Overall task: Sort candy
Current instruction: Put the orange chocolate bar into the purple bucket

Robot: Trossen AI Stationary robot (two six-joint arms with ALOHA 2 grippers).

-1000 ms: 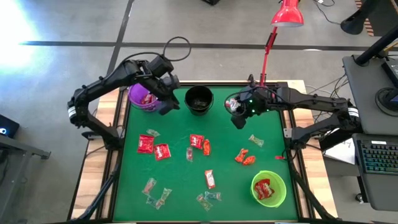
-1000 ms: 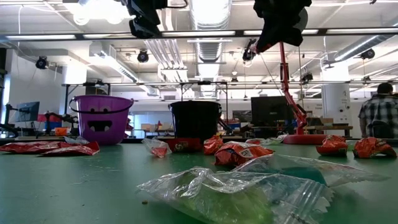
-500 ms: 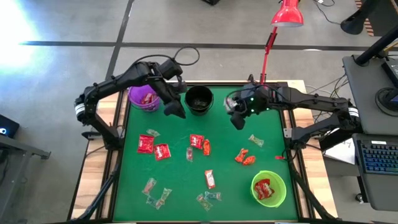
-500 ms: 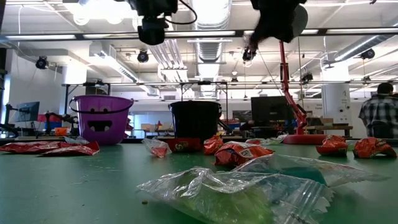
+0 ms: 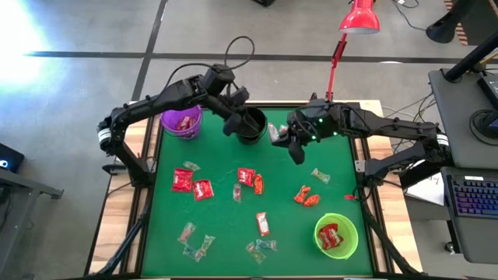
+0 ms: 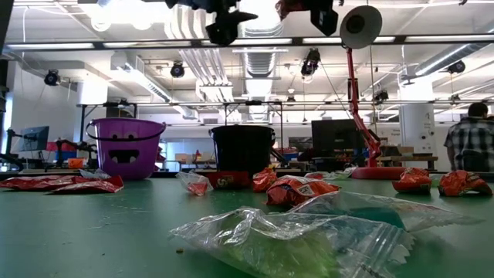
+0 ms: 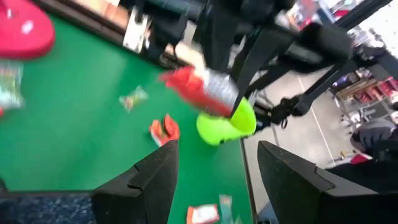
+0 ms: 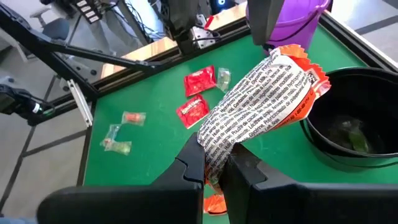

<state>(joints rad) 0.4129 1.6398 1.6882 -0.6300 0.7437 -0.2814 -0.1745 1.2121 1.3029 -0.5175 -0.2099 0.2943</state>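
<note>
Candy lies scattered on the green mat: red packets [image 5: 202, 189], orange ones [image 5: 306, 196] and clear twisted ones [image 5: 194, 245]. My right gripper [image 8: 214, 163] is shut on an orange-and-silver candy wrapper [image 8: 261, 99], held in the air just right of the black bowl [image 5: 250, 124]. My left gripper [image 7: 217, 149] is open and empty, hovering at the black bowl's left rim [image 5: 236, 118]. Its wrist view looks across at the held candy [image 7: 205, 90]. The purple bowl [image 5: 181, 122] and the green bowl [image 5: 336, 236] each hold red candy. My right gripper pinches the wrapper's near end [image 8: 216, 146] between its two fingers. It comes from the table's right, slanting down. The rest of the wrapper sticks out past the fingertips toward the black bowl [image 8: 354, 124], lifted clear of the mat.
A red desk lamp [image 5: 354, 19] stands at the table's far right edge, with its stem [image 5: 333, 74] close to my right arm. Black rails [image 5: 152, 148] border the mat. A person [image 6: 469, 139] stands far back in the room.
My left gripper has swung from above the purple bowl toward the table's right and now hangs at the black bowl's left rim. My right gripper, still shut on the candy, has moved left toward the black bowl.
</note>
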